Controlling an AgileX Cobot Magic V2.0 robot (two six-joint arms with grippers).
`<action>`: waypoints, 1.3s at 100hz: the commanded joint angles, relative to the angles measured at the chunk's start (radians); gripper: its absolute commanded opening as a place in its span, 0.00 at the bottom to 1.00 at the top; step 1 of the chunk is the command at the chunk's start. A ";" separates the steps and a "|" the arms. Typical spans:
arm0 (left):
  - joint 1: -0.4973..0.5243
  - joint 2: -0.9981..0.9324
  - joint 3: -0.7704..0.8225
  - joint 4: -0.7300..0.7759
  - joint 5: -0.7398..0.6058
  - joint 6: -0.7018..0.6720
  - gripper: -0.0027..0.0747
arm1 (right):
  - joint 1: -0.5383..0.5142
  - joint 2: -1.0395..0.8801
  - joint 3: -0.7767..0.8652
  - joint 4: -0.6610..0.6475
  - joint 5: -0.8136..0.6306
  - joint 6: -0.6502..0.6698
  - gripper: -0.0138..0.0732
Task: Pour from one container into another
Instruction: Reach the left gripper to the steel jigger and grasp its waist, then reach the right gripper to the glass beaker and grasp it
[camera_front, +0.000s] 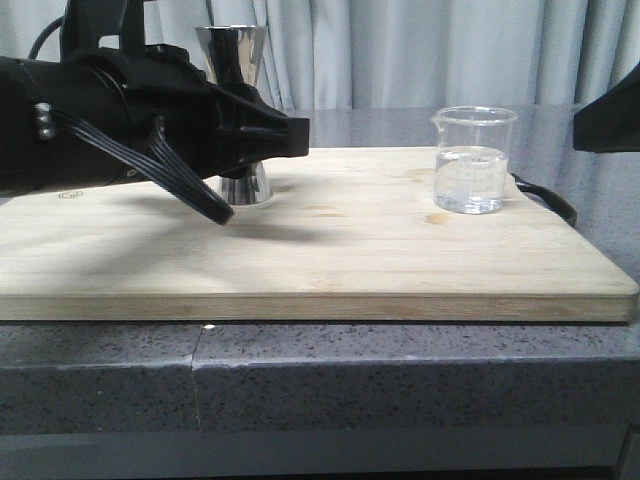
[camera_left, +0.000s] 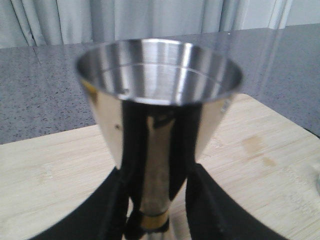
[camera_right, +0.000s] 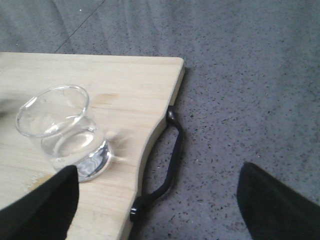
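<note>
My left gripper (camera_left: 159, 215) was at the steel jigger (camera_front: 240, 110), with one dark finger on each side of its thin waist. The fingers (camera_left: 107, 210) looked close to the metal, so I judged that I was just closing on it, though the touching spots were too blurry to be sure. The jigger stood upright on the wooden board (camera_front: 330, 260), toward the left and back. From my left wrist I looked right into its top cup (camera_left: 159, 70), and it seemed empty and shiny.

The glass beaker (camera_front: 473, 160) stood on the right side of the board, well apart from the jigger. It had clear water (camera_front: 470, 185) in the lower part. My right gripper (camera_right: 155, 200) was spread wide open and held nothing. It hung out past the board's black handle (camera_right: 167, 165), with one finger near the beaker and the other over the grey surface (camera_right: 240, 75).

I think I was at the start: one arm was just closing on the jigger, and the other had not yet taken the beaker. Next, my right gripper had to move over so the beaker sat between its fingers, then squeeze gently. Glass is slippery, and the water could spill if I tipped it too soon.
</note>
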 joint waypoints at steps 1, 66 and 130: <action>0.000 -0.032 -0.028 0.007 -0.071 -0.008 0.25 | 0.000 -0.007 -0.024 -0.009 -0.083 -0.003 0.83; -0.004 -0.183 -0.031 0.036 0.026 -0.031 0.01 | 0.105 0.140 -0.024 -0.116 -0.254 -0.003 0.83; -0.004 -0.201 -0.031 0.046 0.082 -0.031 0.01 | 0.105 0.379 -0.024 -0.167 -0.667 -0.003 0.83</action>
